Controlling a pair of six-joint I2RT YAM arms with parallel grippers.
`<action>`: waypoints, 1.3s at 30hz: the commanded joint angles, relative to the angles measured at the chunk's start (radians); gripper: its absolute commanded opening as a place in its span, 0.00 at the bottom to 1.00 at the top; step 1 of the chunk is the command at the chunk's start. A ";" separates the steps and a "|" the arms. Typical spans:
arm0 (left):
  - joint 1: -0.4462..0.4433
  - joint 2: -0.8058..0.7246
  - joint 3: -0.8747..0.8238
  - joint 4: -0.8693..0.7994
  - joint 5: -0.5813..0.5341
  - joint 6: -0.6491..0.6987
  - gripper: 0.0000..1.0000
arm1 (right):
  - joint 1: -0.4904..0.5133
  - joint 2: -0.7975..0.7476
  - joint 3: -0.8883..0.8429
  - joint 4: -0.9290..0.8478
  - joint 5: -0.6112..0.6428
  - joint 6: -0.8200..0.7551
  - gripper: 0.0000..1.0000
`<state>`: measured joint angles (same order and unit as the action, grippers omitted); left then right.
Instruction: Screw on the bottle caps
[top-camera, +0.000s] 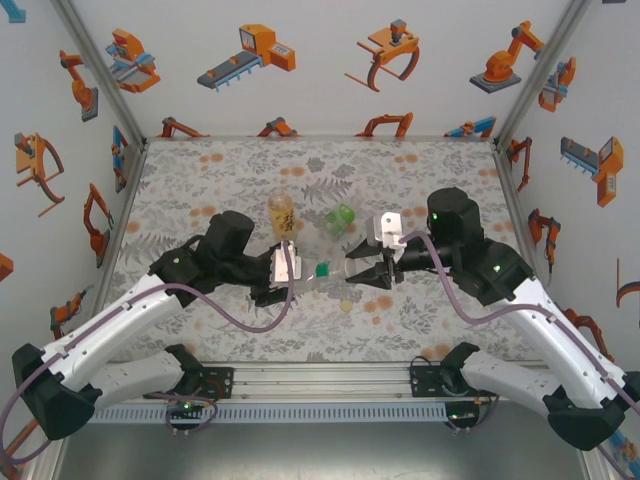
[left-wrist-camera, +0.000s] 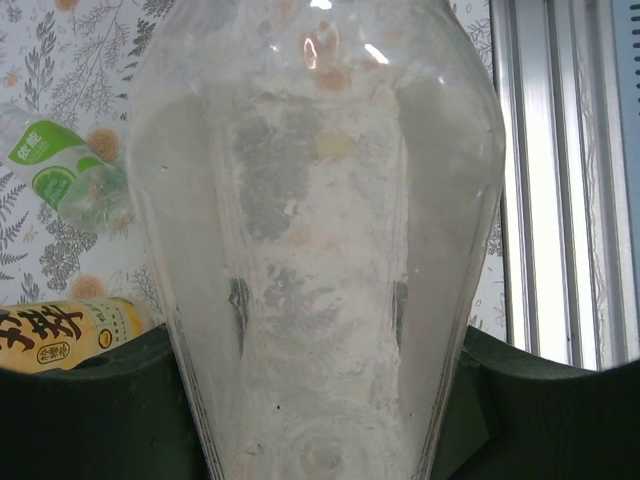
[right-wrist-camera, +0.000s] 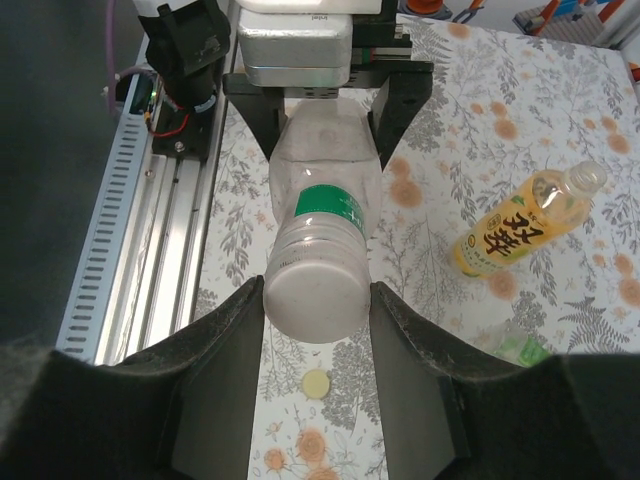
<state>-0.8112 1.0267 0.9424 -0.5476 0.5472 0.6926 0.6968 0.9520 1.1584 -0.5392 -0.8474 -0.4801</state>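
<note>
From the overhead camera I have both arms reaching in to meet over the middle of the leaf-printed surface, with the clear bottle held tilted between them, raised off the mat. My left gripper is clamped on the bottle's body; on its wrist camera the dark fingers press in from both sides of the clear plastic. My right gripper is closed on the whitish cap at the bottle's other end, one finger touching each side of it, and a green label band wraps the bottle a little behind the cap. (The cap sits on the mouth, though how far it is threaded on I can't tell.) The yellowish cap lies loose on the surface, below the held bottle and near the right gripper. The amber-yellow bottle with its pale label sits just beyond the left gripper, toward the far wall; whether it stands or lies I can't settle. The translucent green bottle rests near it, to its right, the two apart. An aluminium rail runs along the near edge.
</note>
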 joint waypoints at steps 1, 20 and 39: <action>-0.005 -0.001 0.033 -0.015 0.031 0.019 0.00 | 0.013 0.002 0.033 -0.016 -0.024 -0.036 0.02; -0.003 -0.003 0.032 -0.005 0.104 0.013 0.00 | 0.032 0.012 0.037 -0.032 -0.018 -0.081 0.01; -0.003 -0.052 0.000 0.059 0.087 -0.009 0.00 | 0.055 0.018 0.006 0.031 0.041 0.017 0.00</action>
<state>-0.8089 1.0088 0.9401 -0.5869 0.5770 0.6868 0.7368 0.9649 1.1702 -0.5636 -0.8291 -0.5129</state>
